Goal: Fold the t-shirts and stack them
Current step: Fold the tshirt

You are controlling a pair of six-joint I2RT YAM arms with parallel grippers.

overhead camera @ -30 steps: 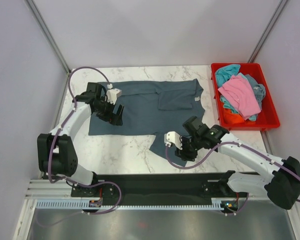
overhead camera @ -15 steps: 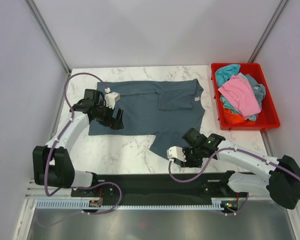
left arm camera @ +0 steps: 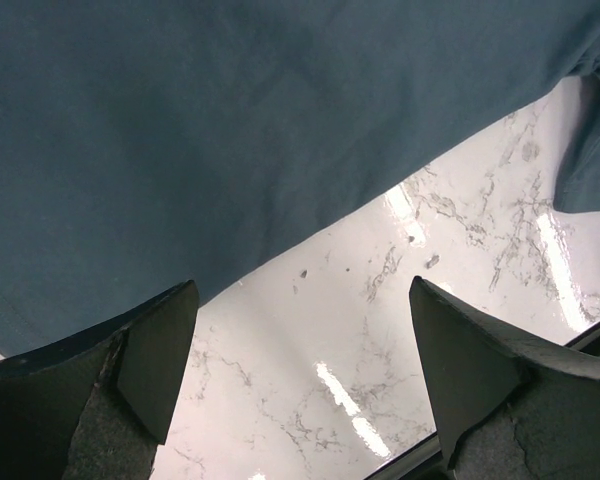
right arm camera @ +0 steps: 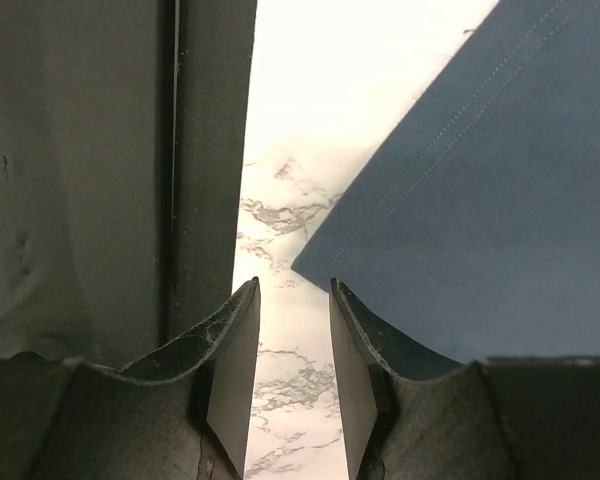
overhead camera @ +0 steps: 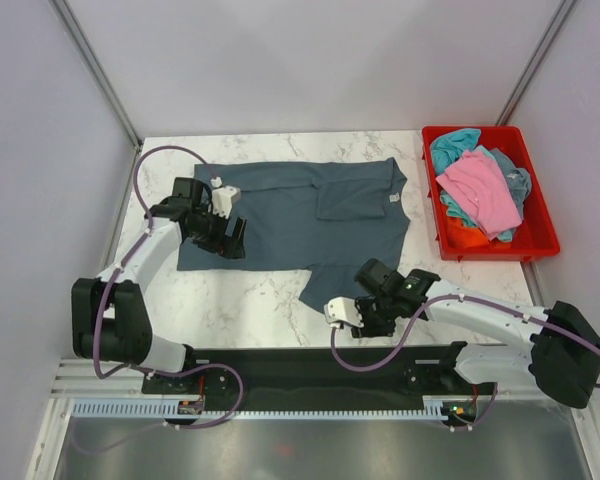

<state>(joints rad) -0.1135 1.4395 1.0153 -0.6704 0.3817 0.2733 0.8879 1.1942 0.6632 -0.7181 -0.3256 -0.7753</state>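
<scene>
We see the large dark slate-blue cloth t-shirt (overhead camera: 310, 215) spread flat across the far middle of the white marbled table (overhead camera: 250, 300), its small white tag (overhead camera: 393, 198) showing near the right side. Over on the left, the left gripper (overhead camera: 232, 238) sits at the shirt's near-left edge, and from the left wrist camera that gripper (left arm camera: 300, 300) has its jaws spread wide, bare marble between them and the blue hem (left arm camera: 230, 120) running diagonally just beyond the tips. Nothing is held there. Down front, the right gripper (overhead camera: 358, 312) is low by the shirt's near corner, close to the table's near edge. In the right wrist view its jaws (right arm camera: 292, 300) are drawn almost together, with only a slim gap of marble between them, and the stitched corner of the shirt (right arm camera: 480, 200) points straight at that gap without being pinched. At the far right, the red plastic bin (overhead camera: 535, 215) holds the pink shirt (overhead camera: 480, 190) on top, the teal one (overhead camera: 455, 145) behind it and the orange one (overhead camera: 465, 238) peeking out below.
</scene>
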